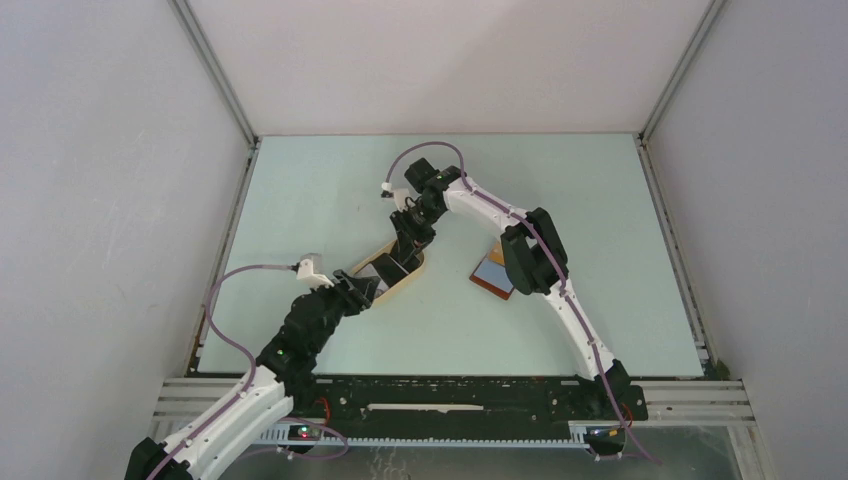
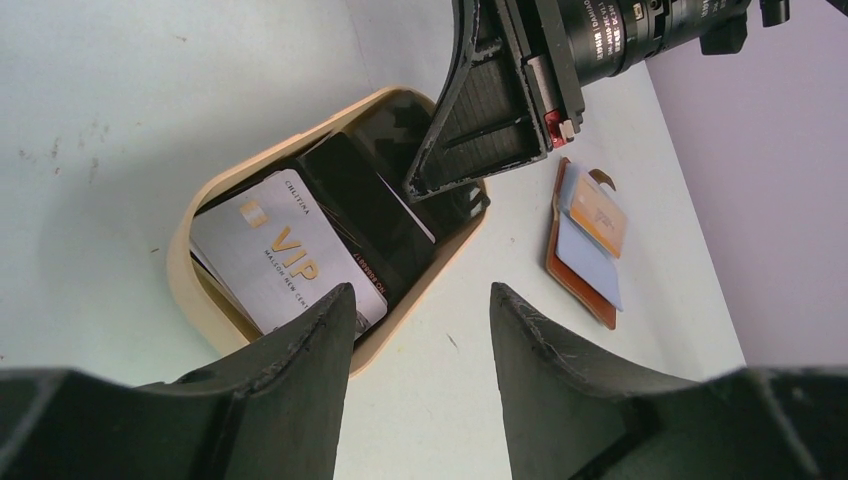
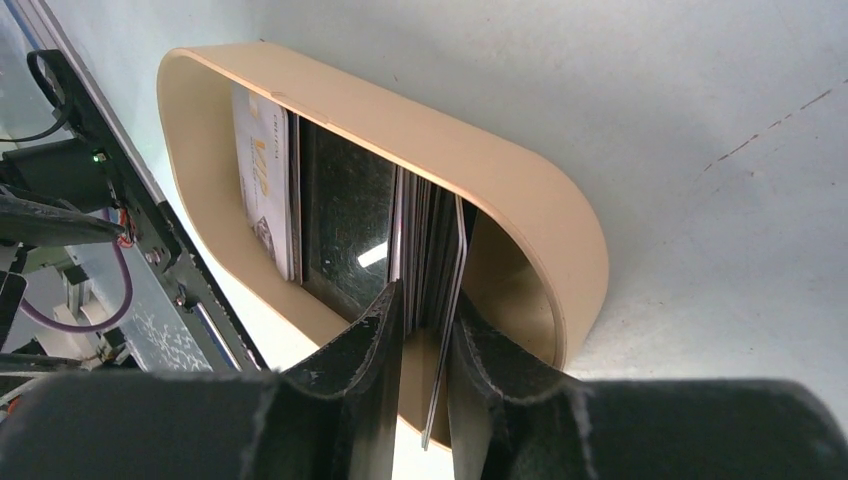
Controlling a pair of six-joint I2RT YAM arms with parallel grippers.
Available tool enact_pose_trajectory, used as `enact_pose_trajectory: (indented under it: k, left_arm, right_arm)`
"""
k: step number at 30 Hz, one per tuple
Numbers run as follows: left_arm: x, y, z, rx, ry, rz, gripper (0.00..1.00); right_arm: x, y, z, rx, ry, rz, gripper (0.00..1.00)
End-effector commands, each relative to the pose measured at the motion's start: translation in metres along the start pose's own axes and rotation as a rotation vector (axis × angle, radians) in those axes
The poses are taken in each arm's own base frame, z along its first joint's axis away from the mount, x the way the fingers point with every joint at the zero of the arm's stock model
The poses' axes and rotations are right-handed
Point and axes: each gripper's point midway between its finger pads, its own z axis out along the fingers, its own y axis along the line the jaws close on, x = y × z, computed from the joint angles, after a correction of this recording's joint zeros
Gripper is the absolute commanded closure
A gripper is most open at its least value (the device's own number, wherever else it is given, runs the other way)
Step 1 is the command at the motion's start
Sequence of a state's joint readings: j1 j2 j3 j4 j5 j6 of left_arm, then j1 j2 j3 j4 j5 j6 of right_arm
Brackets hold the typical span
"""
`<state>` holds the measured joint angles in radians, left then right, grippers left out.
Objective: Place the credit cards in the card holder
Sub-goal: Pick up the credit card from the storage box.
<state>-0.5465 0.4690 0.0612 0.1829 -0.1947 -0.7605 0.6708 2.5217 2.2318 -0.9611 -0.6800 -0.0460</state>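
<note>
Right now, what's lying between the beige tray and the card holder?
Nothing: bare table between the tray and the card holder, clearest in the left wrist view.

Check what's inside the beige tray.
A white VIP card, black cards beside it, and thin cards on edge, straddled by the right tool. The tray floor and any cards underneath are covered.

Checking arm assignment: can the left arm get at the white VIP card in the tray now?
Probably yes: the VIP card lies face up at the tray end nearest the open left gripper; the right gripper works the far end.
</note>
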Motion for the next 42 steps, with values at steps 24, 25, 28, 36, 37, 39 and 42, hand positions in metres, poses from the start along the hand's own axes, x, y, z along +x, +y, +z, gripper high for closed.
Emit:
enact_pose_trajectory:
  k: [24,25,28,36,37,39,42]
  left_arm:
    - [0.006,0.008,0.0,-0.008,0.007,-0.007,0.43]
    - [0.005,0.008,0.0,-0.008,0.007,-0.007,0.43]
    - [0.006,0.008,-0.001,-0.007,0.007,-0.007,0.43]
    - [0.006,0.008,-0.001,-0.008,0.008,-0.007,0.43]
    - [0.006,0.009,-0.001,-0.01,0.007,-0.007,0.43]
    - [0.006,0.009,-0.001,-0.01,0.008,-0.007,0.43]
    - [0.005,0.009,-0.001,-0.01,0.006,-0.008,0.43]
  right_arm:
    - [-0.025,0.029,-0.047,-0.076,-0.096,-0.02,0.72]
    - [-0.026,0.029,-0.047,-0.078,-0.097,-0.019,0.72]
    - [-0.026,0.029,-0.049,-0.083,-0.1,-0.015,0.72]
    - [-0.027,0.027,-0.054,-0.092,-0.108,-0.003,0.73]
    - [-0.027,0.027,-0.055,-0.094,-0.11,-0.002,0.73]
    - [-0.027,0.026,-0.056,-0.098,-0.112,0.002,0.73]
    - [-0.027,0.026,-0.057,-0.102,-0.114,0.007,0.73]
